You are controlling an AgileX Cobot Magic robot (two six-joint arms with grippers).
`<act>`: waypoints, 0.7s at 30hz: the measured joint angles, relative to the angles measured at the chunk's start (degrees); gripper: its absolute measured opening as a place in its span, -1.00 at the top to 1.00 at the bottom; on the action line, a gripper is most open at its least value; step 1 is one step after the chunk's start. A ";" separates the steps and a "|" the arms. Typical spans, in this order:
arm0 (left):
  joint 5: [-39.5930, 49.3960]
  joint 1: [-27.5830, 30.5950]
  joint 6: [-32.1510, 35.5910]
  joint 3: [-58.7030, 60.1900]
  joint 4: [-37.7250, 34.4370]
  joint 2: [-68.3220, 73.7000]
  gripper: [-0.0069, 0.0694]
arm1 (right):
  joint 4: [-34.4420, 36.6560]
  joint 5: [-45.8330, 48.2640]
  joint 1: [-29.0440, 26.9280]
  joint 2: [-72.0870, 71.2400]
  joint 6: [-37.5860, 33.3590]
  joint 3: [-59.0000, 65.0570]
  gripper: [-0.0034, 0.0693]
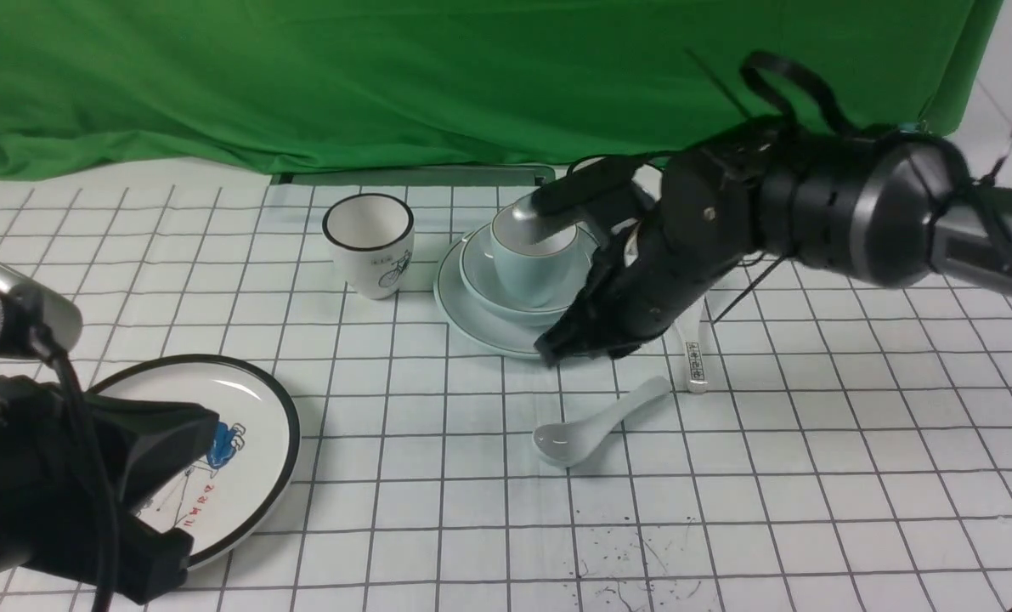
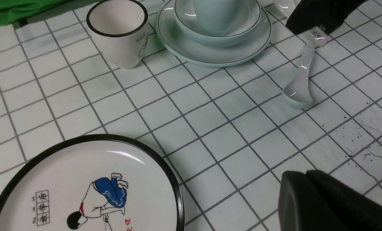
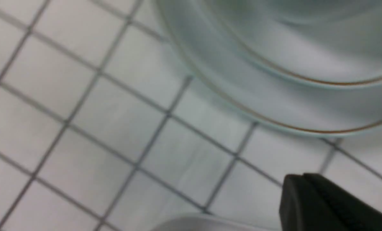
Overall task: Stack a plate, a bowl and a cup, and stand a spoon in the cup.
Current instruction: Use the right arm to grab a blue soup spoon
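Observation:
The pale blue-green plate lies at mid-table with the bowl on it and the cup standing in the bowl. Nearer to me on the cloth lies the plain spoon, its handle pointing back and to the right. My right gripper is shut on nothing, its tip just off the plate's near right edge and above the spoon's handle end. In the right wrist view the shut tip hangs over the cloth beside the plate rim. My left gripper is shut and empty at the near left.
A white black-rimmed cup with a bicycle drawing stands left of the stack. The cartoon plate lies under my left arm. A white spoon with writing on its handle lies right of the stack, partly under the right arm. Green cloth hangs behind.

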 joint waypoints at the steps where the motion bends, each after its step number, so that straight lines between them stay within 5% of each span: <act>1: 0.00 0.00 0.00 0.00 0.00 0.00 0.91 | 0.21 0.07 1.23 1.01 -0.58 0.00 0.89; 9: 0.06 0.00 -0.46 0.00 0.00 0.00 0.91 | 2.87 1.34 2.44 5.77 -3.38 -0.05 0.89; 15: 0.83 0.00 -0.79 0.00 0.00 0.00 0.91 | -0.23 12.50 2.44 4.78 -5.59 -0.49 0.89; 21: 0.83 0.00 -0.83 0.00 0.48 0.00 0.91 | -3.99 14.39 1.41 -0.16 1.05 -0.44 0.78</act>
